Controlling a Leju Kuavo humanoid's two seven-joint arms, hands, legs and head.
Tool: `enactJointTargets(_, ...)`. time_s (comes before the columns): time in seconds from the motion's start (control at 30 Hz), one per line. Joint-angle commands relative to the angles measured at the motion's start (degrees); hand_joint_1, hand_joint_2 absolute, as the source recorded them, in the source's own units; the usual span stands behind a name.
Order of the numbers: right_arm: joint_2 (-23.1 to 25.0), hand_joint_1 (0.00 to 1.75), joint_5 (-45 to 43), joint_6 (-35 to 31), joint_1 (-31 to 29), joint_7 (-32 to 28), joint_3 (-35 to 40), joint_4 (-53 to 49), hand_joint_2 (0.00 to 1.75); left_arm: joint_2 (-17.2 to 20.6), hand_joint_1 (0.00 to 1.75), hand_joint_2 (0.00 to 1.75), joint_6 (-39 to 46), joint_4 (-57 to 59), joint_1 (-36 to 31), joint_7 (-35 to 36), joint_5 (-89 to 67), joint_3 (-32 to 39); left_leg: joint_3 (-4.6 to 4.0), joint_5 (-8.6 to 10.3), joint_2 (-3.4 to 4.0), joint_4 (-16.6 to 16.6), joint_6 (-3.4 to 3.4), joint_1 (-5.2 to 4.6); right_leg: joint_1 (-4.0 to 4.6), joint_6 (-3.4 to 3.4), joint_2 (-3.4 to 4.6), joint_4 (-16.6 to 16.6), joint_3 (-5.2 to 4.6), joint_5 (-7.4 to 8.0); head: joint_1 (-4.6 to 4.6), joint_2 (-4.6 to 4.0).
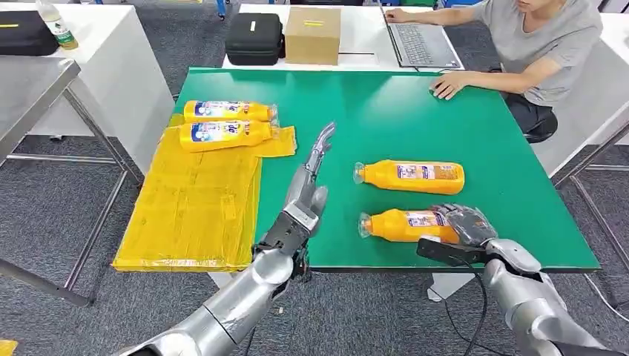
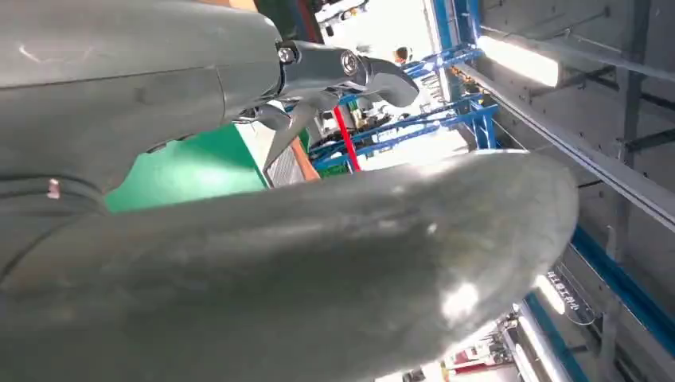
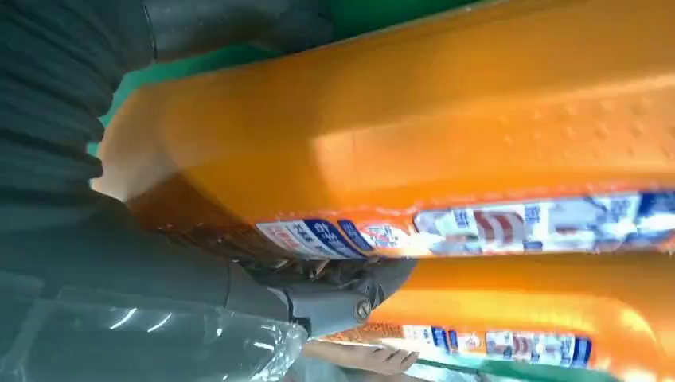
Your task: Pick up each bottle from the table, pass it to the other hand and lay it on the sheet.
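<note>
Right hand on near bottle; left hand raised, holding nothing.

Green worktop (image 1: 415,104). Right hand (image 1: 463,225) wraps the base end of the near orange bottle (image 1: 404,225), which lies on its side by the front edge, cap pointing left. Second bottle (image 1: 412,176) lies just behind, apart from it. Left hand (image 1: 315,167) hovers over mid-worktop, fingers extended and apart. Yellow sheet (image 1: 193,208) drapes the worktop's left edge; two bottles (image 1: 226,111) (image 1: 222,133) lie side by side at its far end. A person (image 1: 541,44) sits at the far right corner with a laptop (image 1: 419,41).
</note>
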Motion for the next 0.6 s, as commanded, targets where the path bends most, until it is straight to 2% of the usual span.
enactJointTargets(0.03,5.7,1.75,-25.3,-4.2,7.4,-2.4,-1.5,-5.2,1.75,0.6,0.00,0.00,1.9,2.8,-1.5,0.2,0.4,1.4,-0.05,0.03,0.01,-0.1,-0.12,0.10,0.10,-0.11,0.00,-0.1,0.01,0.03,0.00,0.00)
enactJointTargets(0.07,6.2,1.75,-34.7,-6.2,8.3,-2.4,0.5,-8.1,1.75,0.5,0.00,0.00,2.6,2.2,-1.2,0.2,0.7,1.9,-0.12,0.05,-0.06,-0.2,-0.16,0.08,0.07,-0.15,-0.05,-0.1,-0.06,0.03,0.00,0.00)
enactJointTargets(0.1,6.0,1.75,-37.2,-7.3,8.5,-2.4,1.7,-8.6,1.75,0.5,0.00,0.00,2.6,1.8,-1.1,0.2,0.8,2.0,-0.14,0.00,0.02,-0.1,-0.11,0.09,0.09,-0.10,0.02,-0.1,-0.07,0.04,0.00,0.00)
enactJointTargets(0.13,6.3,1.75,-44.1,-11.9,9.3,-2.4,3.7,-11.5,1.75,0.4,0.00,0.00,3.2,0.6,-0.5,0.2,1.6,3.0,-0.13,0.03,-0.04,-0.2,-0.18,0.04,0.05,-0.16,-0.06,-0.1,-0.12,0.00,-0.02,0.00)
enactJointTargets(0.2,6.2,1.75,-53.4,-17.0,10.9,-2.4,6.4,-16.3,1.75,0.1,0.00,0.00,6.5,-2.0,0.7,0.2,1.9,4.9,-0.24,-0.01,0.00,-0.1,-0.17,0.06,0.06,-0.14,-0.03,0.0,-0.24,-0.01,-0.02,0.00)
enactJointTargets(0.27,6.4,1.75,-60.1,-21.4,12.8,-2.4,9.2,-21.8,1.75,-0.4,0.00,0.00,9.7,-3.9,1.9,0.2,2.8,7.2,-0.38,-0.02,0.00,-0.1,-0.14,0.02,0.04,-0.12,-0.02,0.0,-0.40,-0.03,-0.02,0.00)
enactJointTargets(0.33,6.7,1.75,-62.8,-23.4,14.3,-2.4,10.7,-26.1,1.75,-0.6,0.00,0.00,10.7,-4.5,2.4,0.2,2.6,9.1,-0.61,-0.01,0.01,0.0,-0.14,0.03,0.03,-0.08,0.02,0.1,-0.59,-0.02,-0.04,0.00)
enactJointTargets(0.37,6.8,1.75,-62.9,-24.5,14.9,-2.4,11.6,-27.9,1.75,-0.6,0.00,1.75,10.7,-4.7,2.7,0.2,1.1,10.2,-0.61,-0.06,-0.01,0.0,-0.19,0.01,0.02,-0.11,0.00,0.1,-0.62,-0.09,-0.02,0.00)
enactJointTargets(0.47,7.7,1.75,-62.4,-26.9,15.8,-2.4,14.8,-30.4,1.75,-0.6,0.00,1.75,10.7,-4.4,3.0,0.2,-0.9,11.6,-0.92,0.05,-0.08,0.0,-0.12,0.01,0.01,-0.05,-0.16,0.1,-0.84,-0.01,-0.02,0.00)
enactJointTargets(0.5,7.6,1.75,-62.2,-28.1,15.9,-2.4,16.1,-30.5,1.75,-0.6,0.00,1.75,10.7,-4.1,3.0,0.2,-0.3,11.7,-0.67,-0.11,0.04,-0.1,-0.23,0.02,0.02,-0.16,-0.04,0.1,-0.69,-0.17,-0.02,0.00)
enactJointTargets(0.53,7.5,1.75,-62.0,-29.3,15.9,-2.4,16.9,-30.8,1.75,-0.6,0.00,1.75,10.7,-4.0,3.0,0.2,-0.9,12.1,-1.05,0.04,-0.01,0.0,-0.12,0.05,0.04,-0.07,-0.10,0.1,-0.99,-0.02,-0.02,0.00)
enactJointTargets(0.6,8.1,1.75,-62.9,-29.1,15.8,-2.4,17.5,-31.2,1.75,-0.6,0.00,1.75,10.7,-4.6,3.8,0.2,-2.9,14.4,-0.92,-0.04,-0.04,-0.1,-0.18,0.03,0.02,-0.12,-0.14,0.1,-0.85,-0.12,0.00,0.00)
